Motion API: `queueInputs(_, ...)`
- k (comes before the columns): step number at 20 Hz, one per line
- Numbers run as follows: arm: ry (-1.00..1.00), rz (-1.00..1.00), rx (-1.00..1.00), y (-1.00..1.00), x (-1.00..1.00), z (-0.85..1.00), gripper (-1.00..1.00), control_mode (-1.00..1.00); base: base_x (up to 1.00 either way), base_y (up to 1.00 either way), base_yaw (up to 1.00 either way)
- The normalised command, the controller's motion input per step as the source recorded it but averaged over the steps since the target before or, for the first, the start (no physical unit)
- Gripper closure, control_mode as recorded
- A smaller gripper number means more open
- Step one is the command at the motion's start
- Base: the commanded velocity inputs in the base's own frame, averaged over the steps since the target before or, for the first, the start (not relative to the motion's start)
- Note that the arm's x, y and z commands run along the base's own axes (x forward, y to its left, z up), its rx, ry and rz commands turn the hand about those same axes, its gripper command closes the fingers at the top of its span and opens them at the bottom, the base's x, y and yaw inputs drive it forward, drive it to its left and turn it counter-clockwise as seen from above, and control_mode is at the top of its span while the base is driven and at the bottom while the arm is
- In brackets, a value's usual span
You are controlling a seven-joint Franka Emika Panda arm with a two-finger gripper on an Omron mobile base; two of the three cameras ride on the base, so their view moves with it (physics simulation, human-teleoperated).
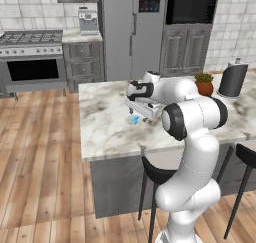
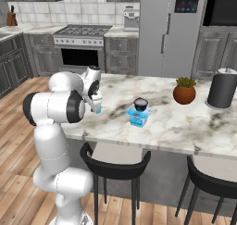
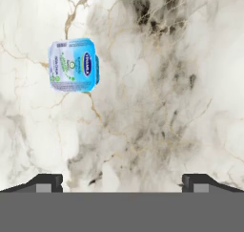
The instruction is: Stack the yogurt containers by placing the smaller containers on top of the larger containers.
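A flat pale blue yogurt cup (image 3: 74, 65) with a printed lid lies on the marble island counter (image 3: 157, 107), up and to the left in the hand view. My gripper (image 3: 122, 181) hovers above the counter, open wide, with nothing between its fingertips (image 3: 47, 182). From the left base the gripper (image 1: 137, 111) hangs just above the same cup (image 1: 133, 119). From the right base the cup (image 2: 98, 110) peeks out beside my hand. Farther right stands the bright blue tub (image 2: 139, 118), and a dark navy cup (image 2: 140, 103) sits on top of it.
An orange-brown plant pot (image 2: 184, 93) and a tall dark grey cylinder (image 2: 223, 89) stand at the far right of the island. Black stools (image 2: 115, 166) line its near edge. Stove, fridge and cabinets run along the back wall.
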Motion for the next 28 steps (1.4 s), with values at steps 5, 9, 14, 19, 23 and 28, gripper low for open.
queueInputs(5,0.04,0.0,-0.03,0.06,0.12,-0.22,-1.0,-1.0,0.0,0.0,0.0)
queueInputs(9,0.04,0.0,-0.02,0.0,0.16,-0.19,-1.0,-1.0,0.0,0.0,0.0)
queueInputs(14,0.02,0.0,-0.01,0.0,0.25,-0.2,-1.0,-1.0,0.0,0.0,0.0)
queueInputs(19,0.02,0.0,-0.01,0.04,0.37,-0.18,-1.0,-1.0,0.0,0.0,0.0)
queueInputs(23,0.03,0.0,-0.05,0.2,0.57,-0.18,-1.0,-1.0,0.0,0.0,0.0)
queueInputs(28,0.04,0.0,-0.06,0.21,0.47,-0.19,-1.0,-1.0,0.0,0.0,0.0)
